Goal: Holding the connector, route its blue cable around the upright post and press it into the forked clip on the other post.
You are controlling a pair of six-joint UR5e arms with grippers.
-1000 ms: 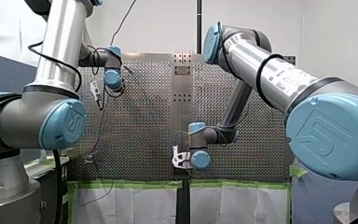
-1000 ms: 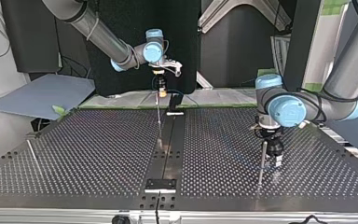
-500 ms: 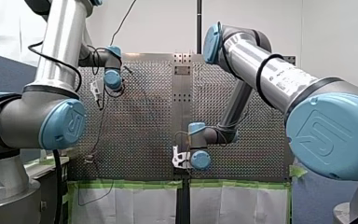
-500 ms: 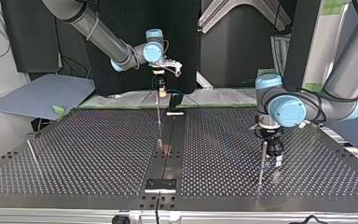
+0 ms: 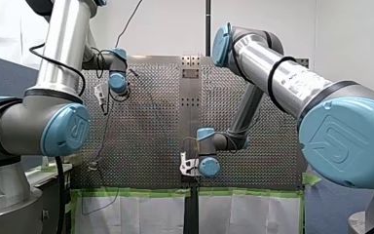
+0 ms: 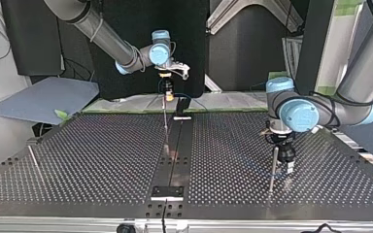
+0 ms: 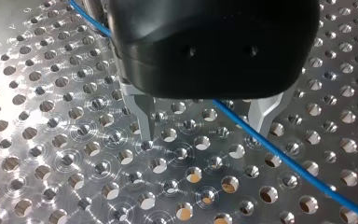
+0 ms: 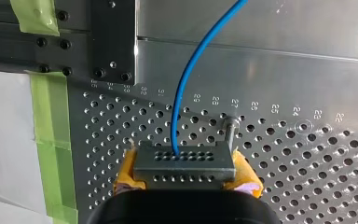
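Connector (image 8: 185,161) clenched in right tool (image 8: 186,177) beside post (image 8: 230,130) — left tool (image 7: 205,129) released over blue cable (image 7: 289,159); risk of slack snagging post.

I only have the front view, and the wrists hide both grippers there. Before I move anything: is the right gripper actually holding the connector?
Observer: Yes. In the right wrist view the right gripper has its yellow pads clamped on the connector, and the blue cable rises out of it.
Operator: Is a post nearby?
Observer: A thin upright post stands close beside one corner of the connector on the perforated table. The cable does not wrap it.
Operator: And the left gripper?
Observer: The left gripper is open. In the left wrist view its metal fingers stand apart, and the cable crosses the table between them, ungripped.
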